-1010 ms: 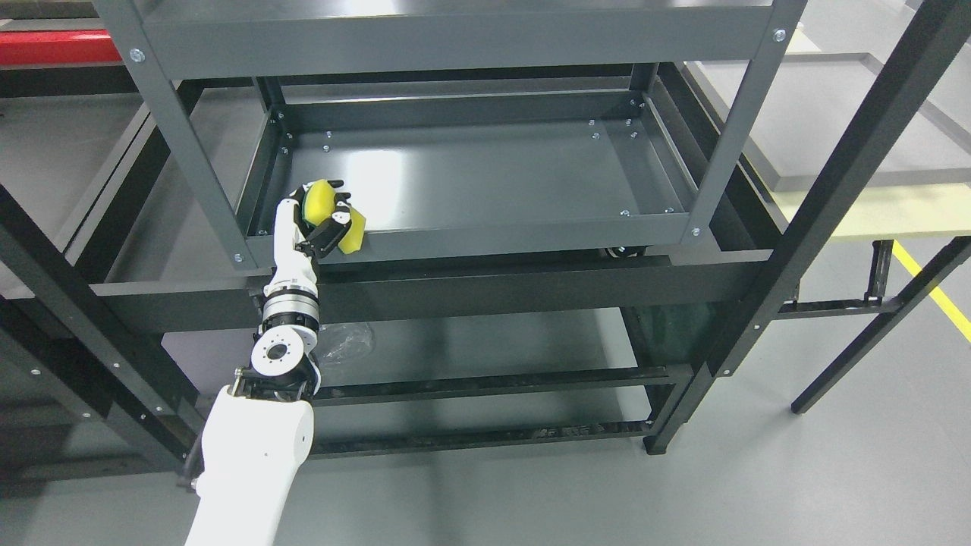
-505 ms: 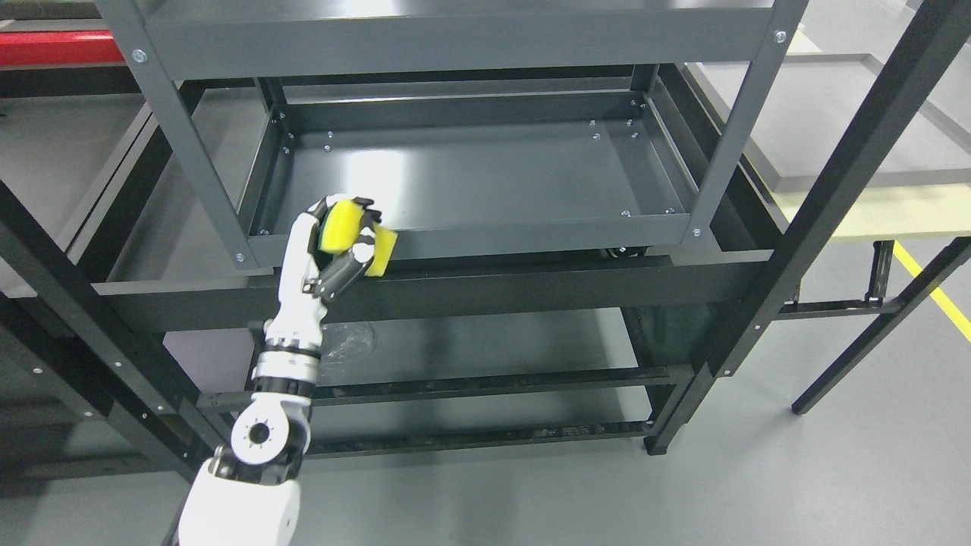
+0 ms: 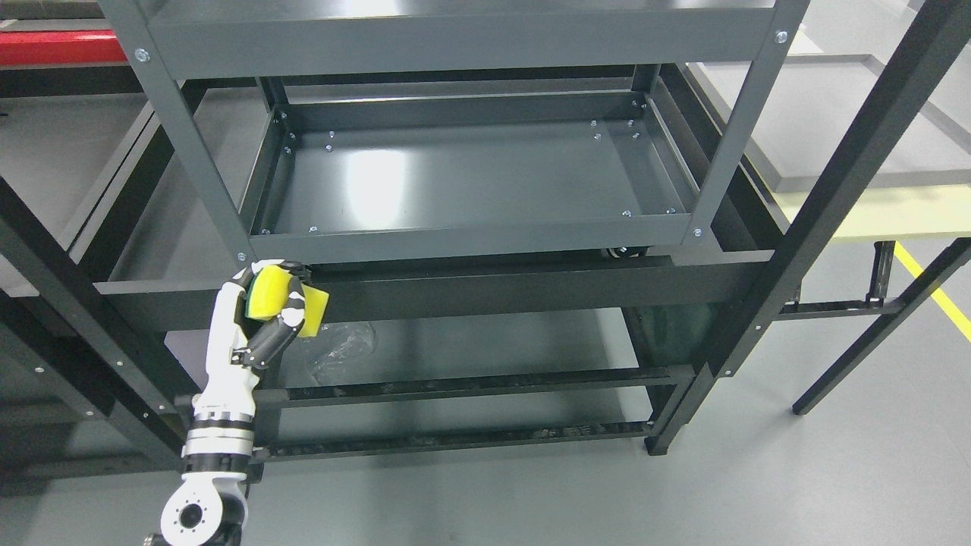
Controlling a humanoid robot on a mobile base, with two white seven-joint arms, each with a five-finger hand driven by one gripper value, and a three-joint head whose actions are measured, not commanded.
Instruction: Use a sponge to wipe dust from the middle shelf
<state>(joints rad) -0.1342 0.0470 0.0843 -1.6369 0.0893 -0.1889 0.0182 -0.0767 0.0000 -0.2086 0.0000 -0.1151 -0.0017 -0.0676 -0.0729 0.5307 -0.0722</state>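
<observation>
While my left hand clasps the sponge below the middle shelf lip, I judge a lift could snag that edge; grip depth unclear.

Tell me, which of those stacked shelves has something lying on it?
The lowest shelf, below the black crossbar: a crumpled clear plastic bag lies there. The grey tray shelf above it is bare.

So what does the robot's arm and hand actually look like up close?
Only the left hand and its forearm show. The hand has a glossy white shell with black, jointed fingers, much like a person's. The wrist carries stacked silver and black rings, and below sits a round white joint with a dark centre hole. No loose cables or markings are visible.
</observation>
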